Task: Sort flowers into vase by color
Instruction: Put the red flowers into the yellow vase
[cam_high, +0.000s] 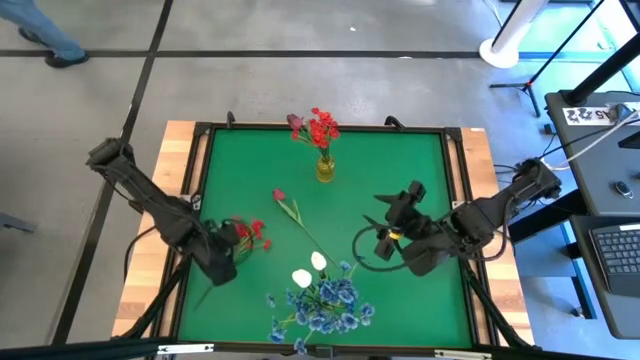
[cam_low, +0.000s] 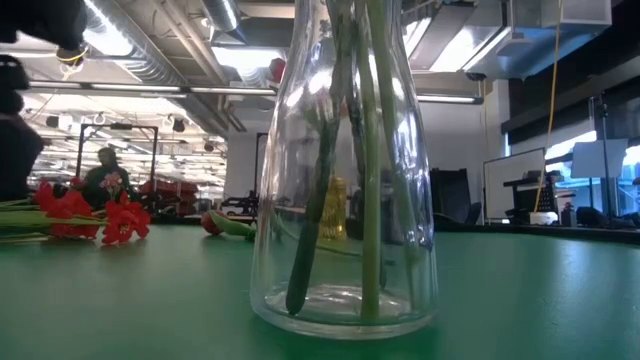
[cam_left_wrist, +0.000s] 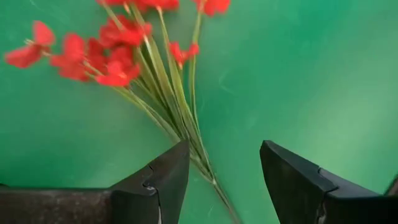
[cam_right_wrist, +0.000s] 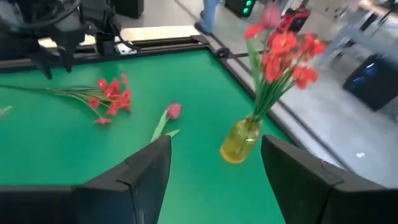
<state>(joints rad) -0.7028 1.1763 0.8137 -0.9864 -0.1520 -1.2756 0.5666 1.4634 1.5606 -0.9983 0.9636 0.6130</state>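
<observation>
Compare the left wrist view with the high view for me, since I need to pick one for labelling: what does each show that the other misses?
Only the left wrist view shows the left gripper with fingers open, straddling the thin green stems.

Only the high view shows the yellow vase holding red flowers, the loose pink rosebud, the white buds, the blue flowers and the right gripper over the mat's right half.

Both show the red flower bunch lying flat on the green mat by the left gripper.
</observation>
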